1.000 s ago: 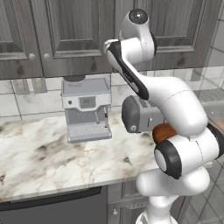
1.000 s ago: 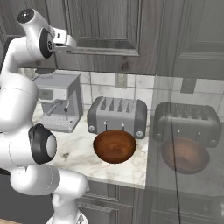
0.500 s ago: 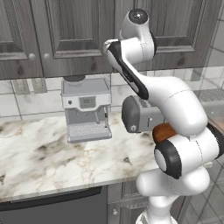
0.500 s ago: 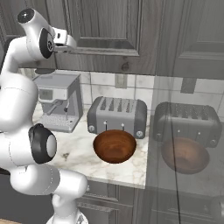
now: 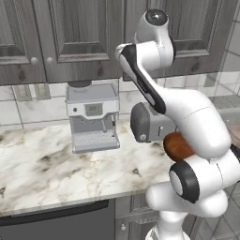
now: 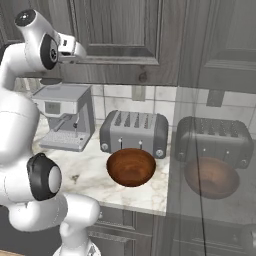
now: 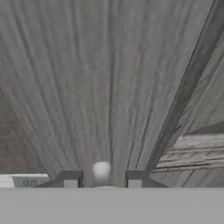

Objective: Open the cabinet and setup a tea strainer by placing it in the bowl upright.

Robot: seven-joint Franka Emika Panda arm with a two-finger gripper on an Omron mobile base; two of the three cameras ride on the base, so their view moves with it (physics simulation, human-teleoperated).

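We see a marbled white countertop [image 5: 56, 173] with grey veining running along the tiled wall. On it stands a silver espresso machine [image 5: 92, 123] toward the back. Beside that sits a grey four-slot toaster [image 6: 134, 133], and just in front of the toaster rests the reddish-brown wooden bowl [image 6: 131, 167], upright.

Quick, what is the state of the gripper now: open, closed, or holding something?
Gripper: open around the small round knob of the cabinet door, one fingertip on each side of it.
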